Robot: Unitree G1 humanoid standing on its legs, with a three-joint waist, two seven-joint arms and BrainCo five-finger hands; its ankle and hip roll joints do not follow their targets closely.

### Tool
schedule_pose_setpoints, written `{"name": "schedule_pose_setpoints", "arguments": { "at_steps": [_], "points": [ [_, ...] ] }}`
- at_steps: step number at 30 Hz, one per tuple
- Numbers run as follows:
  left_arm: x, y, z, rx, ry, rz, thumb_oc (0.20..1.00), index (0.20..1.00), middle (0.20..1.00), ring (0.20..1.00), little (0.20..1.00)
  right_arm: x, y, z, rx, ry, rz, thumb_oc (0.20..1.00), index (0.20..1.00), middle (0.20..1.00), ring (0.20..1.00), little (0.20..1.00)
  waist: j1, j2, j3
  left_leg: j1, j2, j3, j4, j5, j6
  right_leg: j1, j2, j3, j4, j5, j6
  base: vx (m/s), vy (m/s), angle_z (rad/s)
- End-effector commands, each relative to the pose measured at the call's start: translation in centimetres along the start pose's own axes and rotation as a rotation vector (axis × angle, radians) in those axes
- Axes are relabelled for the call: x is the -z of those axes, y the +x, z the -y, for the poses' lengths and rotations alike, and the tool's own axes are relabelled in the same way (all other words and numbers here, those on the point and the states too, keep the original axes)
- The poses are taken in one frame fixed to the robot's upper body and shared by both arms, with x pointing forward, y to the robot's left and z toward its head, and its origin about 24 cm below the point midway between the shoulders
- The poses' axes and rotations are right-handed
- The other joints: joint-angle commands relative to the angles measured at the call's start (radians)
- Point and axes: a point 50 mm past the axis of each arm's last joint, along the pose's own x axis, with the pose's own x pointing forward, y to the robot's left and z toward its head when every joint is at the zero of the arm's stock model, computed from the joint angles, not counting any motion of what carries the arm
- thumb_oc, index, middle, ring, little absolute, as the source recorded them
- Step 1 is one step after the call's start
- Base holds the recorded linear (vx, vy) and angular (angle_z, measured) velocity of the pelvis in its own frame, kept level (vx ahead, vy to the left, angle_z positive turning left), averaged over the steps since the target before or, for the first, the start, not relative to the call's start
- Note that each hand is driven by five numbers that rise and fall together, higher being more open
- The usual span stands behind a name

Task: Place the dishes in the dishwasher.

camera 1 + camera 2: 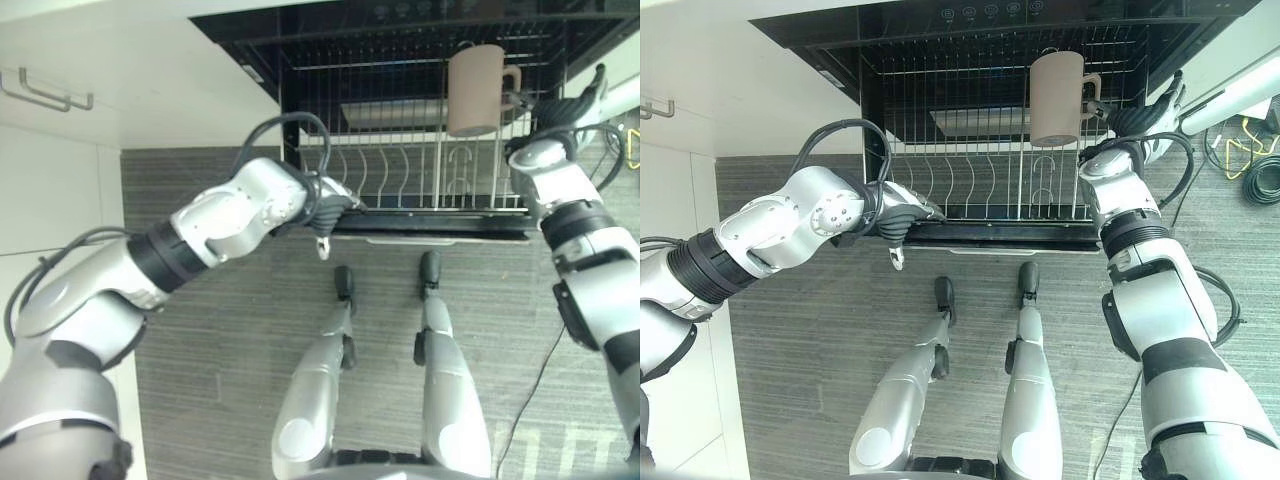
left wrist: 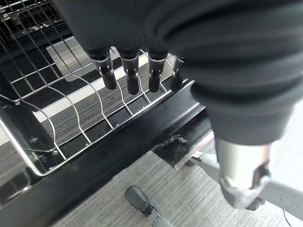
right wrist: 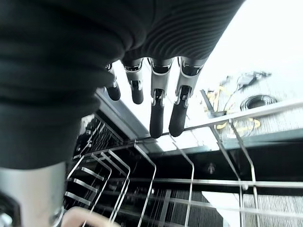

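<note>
A taupe mug (image 1: 1055,98) stands upside down in the wire rack (image 1: 970,190) pulled out of the open black dishwasher (image 1: 990,14); its handle points toward my right side. My right hand (image 1: 1145,115) is just beside that handle, fingers (image 3: 158,111) straight, open and holding nothing. The mug's edge (image 3: 90,218) shows below that hand in the right wrist view. My left hand (image 1: 328,205) is at the rack's front left corner, over the black front edge (image 2: 123,151). Its fingers (image 2: 130,75) hang relaxed above the rack's front wire, with the thumb (image 2: 241,182) apart below.
White cabinets with a metal handle (image 1: 45,95) stand on the left beside the dishwasher. Coiled black and yellow cables (image 1: 1260,165) lie on the grey striped floor (image 1: 790,330) at the right. The rack's rows of upright tines (image 1: 400,170) near the front hold nothing.
</note>
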Motion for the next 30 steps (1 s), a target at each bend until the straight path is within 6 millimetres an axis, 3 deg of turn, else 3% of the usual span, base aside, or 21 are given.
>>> {"name": "schedule_pose_setpoints", "arguments": {
  "at_steps": [1,9,13,15,19,21,26,30],
  "points": [
    [-0.5,-0.3,1.8,0.029,0.014,0.043,1.0,1.0,1.0,1.0,1.0,-2.2,0.5,1.2,0.081,0.122,0.096,1.0,1.0,1.0,1.0,1.0,0.022,0.044,-0.011,-0.028,0.003,0.04,0.045,-0.029,-0.022,0.018,-0.048,-0.066,0.057,-0.073,0.07,0.0,0.0,0.0],
    [-0.3,-0.4,3.4,0.009,-0.031,-0.001,1.0,1.0,1.0,1.0,1.0,-5.3,-3.2,0.2,-0.064,0.379,0.247,1.0,1.0,1.0,1.0,1.0,0.002,0.031,-0.011,-0.035,0.007,0.047,0.046,-0.029,-0.017,0.007,-0.042,-0.05,0.058,-0.073,0.065,0.01,0.009,-0.06],
    [0.2,-0.5,4.1,-0.115,-0.2,-0.005,1.0,1.0,1.0,1.0,1.0,-7.4,-7.3,-0.3,-0.352,0.525,0.38,1.0,1.0,1.0,1.0,1.0,-0.015,0.015,-0.011,-0.047,0.012,0.053,0.051,-0.029,-0.016,-0.006,-0.038,-0.035,0.062,-0.075,0.061,-0.01,0.01,-0.06],
    [0.4,-0.6,4.4,-0.2,-0.283,-0.005,1.0,1.0,1.0,1.0,1.0,-7.4,-9.1,0.0,-0.482,0.598,0.431,1.0,1.0,1.0,1.0,1.0,-0.023,0.009,-0.011,-0.045,0.013,0.057,0.048,-0.026,-0.014,-0.006,-0.035,-0.029,0.064,-0.077,0.058,-0.01,0.007,-0.02],
    [1.8,-1.8,4.1,-0.38,-0.378,-0.041,1.0,1.0,1.0,1.0,1.0,-5.8,-11.1,1.2,-0.573,0.664,0.469,1.0,1.0,1.0,1.0,1.0,-0.05,0.0,-0.011,-0.025,0.017,0.071,0.046,-0.026,-0.012,0.005,-0.032,-0.018,0.071,-0.085,0.056,-0.01,0.013,-0.02],
    [3.1,-3.6,2.6,-0.512,-0.423,-0.071,1.0,1.0,1.0,1.0,1.0,-4.3,-11.8,2.5,-0.603,0.653,0.47,1.0,1.0,1.0,1.0,1.0,-0.074,-0.006,-0.011,0.009,0.018,0.086,0.037,-0.027,-0.015,0.029,-0.032,-0.015,0.07,-0.091,0.057,-0.02,0.026,-0.09],
    [4.0,-4.9,1.7,-0.637,-0.471,-0.106,1.0,1.0,1.0,1.0,1.0,-2.8,-12.4,3.1,-0.64,0.597,0.472,1.0,1.0,1.0,1.0,1.0,-0.097,-0.002,-0.011,0.07,0.018,0.101,0.026,-0.033,-0.019,0.075,-0.033,-0.014,0.07,-0.102,0.056,0.0,0.042,-0.1],
    [4.8,-5.9,2.5,-0.736,-0.48,-0.15,1.0,1.0,1.0,1.0,1.0,-0.1,-12.7,2.8,-0.702,0.507,0.379,1.0,1.0,1.0,1.0,1.0,-0.11,0.009,-0.034,0.164,0.014,0.112,-0.001,-0.041,-0.022,0.152,-0.036,-0.021,0.067,-0.123,0.052,0.06,0.074,-0.13]
  ]
}}
